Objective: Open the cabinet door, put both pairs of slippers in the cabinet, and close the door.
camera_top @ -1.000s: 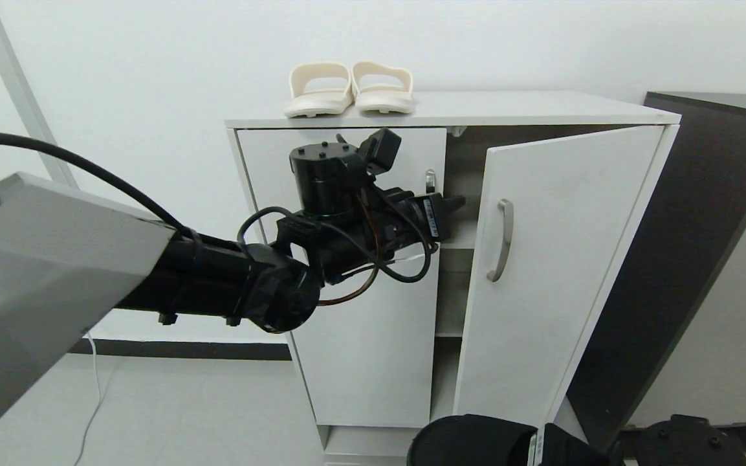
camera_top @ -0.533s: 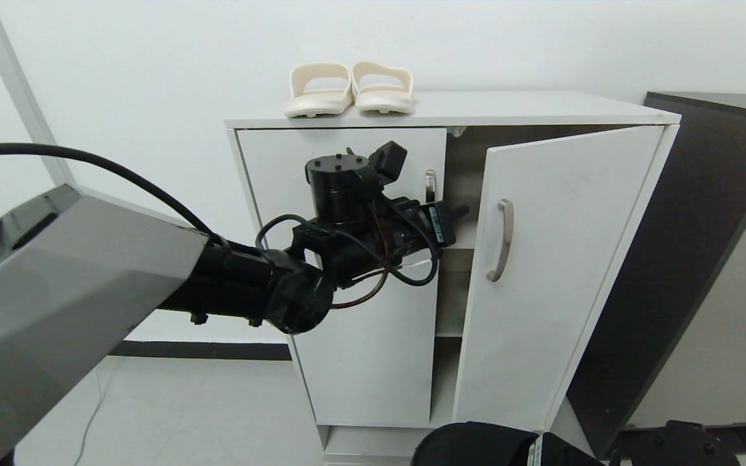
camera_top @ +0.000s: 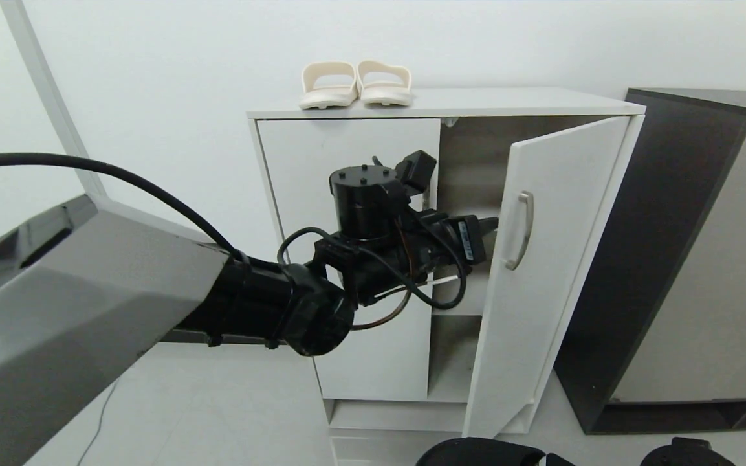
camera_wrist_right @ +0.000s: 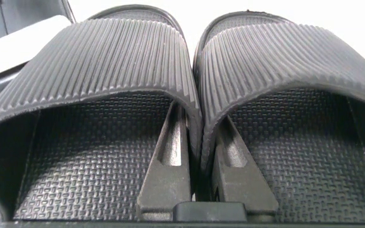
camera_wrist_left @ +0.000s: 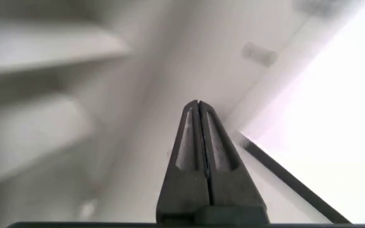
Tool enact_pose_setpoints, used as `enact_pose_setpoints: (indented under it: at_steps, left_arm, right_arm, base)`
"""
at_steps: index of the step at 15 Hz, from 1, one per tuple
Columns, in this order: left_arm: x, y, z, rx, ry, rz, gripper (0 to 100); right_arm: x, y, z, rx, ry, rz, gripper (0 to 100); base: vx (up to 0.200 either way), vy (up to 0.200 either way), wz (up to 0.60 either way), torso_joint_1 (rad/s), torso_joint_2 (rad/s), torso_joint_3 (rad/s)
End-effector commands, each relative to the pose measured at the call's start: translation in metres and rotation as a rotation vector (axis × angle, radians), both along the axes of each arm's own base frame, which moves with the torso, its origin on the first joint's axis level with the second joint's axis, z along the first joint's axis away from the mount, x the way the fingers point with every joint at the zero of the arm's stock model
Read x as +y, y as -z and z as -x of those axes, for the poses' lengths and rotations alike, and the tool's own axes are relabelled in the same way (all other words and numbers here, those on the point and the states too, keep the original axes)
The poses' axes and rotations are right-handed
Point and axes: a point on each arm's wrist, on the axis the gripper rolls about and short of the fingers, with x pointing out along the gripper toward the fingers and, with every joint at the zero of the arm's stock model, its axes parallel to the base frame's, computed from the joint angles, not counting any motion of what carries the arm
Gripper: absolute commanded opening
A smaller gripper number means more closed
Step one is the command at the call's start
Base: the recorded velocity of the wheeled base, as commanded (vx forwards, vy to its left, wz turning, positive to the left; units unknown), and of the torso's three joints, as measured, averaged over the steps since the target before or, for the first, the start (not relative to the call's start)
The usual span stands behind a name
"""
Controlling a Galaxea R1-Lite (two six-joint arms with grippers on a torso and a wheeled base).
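Head view first: left gripper (camera_top: pixel 490 226) sits in the gap beside the half-open right door (camera_top: pixel 554 259), with the door's inner face just to its right and free floor to swing out. Cream slippers (camera_top: pixel 356 84) rest side by side on the cabinet (camera_top: pixel 508 100) top. Black slippers (camera_top: pixel 476 453) wait low, below the opening. Left wrist: claw pinched shut, empty. Right wrist: right gripper (camera_wrist_right: pixel 198 126) clamps the black pair's adjoining straps.

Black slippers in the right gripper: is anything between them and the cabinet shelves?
Yes. Between the black slippers in the right gripper and the shelves, the left gripper, shut, sits across the gap, and the right door stands only partly open, leaving a narrow opening.
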Motion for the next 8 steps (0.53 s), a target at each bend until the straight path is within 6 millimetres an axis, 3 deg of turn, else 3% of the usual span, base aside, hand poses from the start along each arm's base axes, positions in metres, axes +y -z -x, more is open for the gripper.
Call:
enact_pose_setpoints:
  at_steps: [1,3,7,8]
  left_arm:
    - [-0.019,-0.004,0.039,-0.014,0.110,0.012,0]
    - [-0.023,-0.008,0.047,-0.026,0.139,0.023,0]
    - [-0.011,-0.010,0.037,-0.046,0.096,0.043,0]
    - [0.004,-0.018,0.031,-0.056,0.060,0.050,0]
  right_arm:
    - [0.000,0.001,0.002,0.004,-0.008,0.006,0]
    - [-0.001,0.002,0.002,0.004,-0.008,0.007,0]
    - [0.001,0.000,0.000,-0.001,0.000,-0.001,0]
    - [0.003,-0.002,-0.007,-0.012,0.030,-0.017,0]
  base:
    - [-0.200,0.000,0.00,0.002,0.00,0.007]
    - [-0.200,0.000,0.00,0.000,0.00,0.005]
    - [0.000,0.000,0.00,0.000,0.00,0.000]
    - [0.000,0.000,0.00,0.000,0.00,0.000]
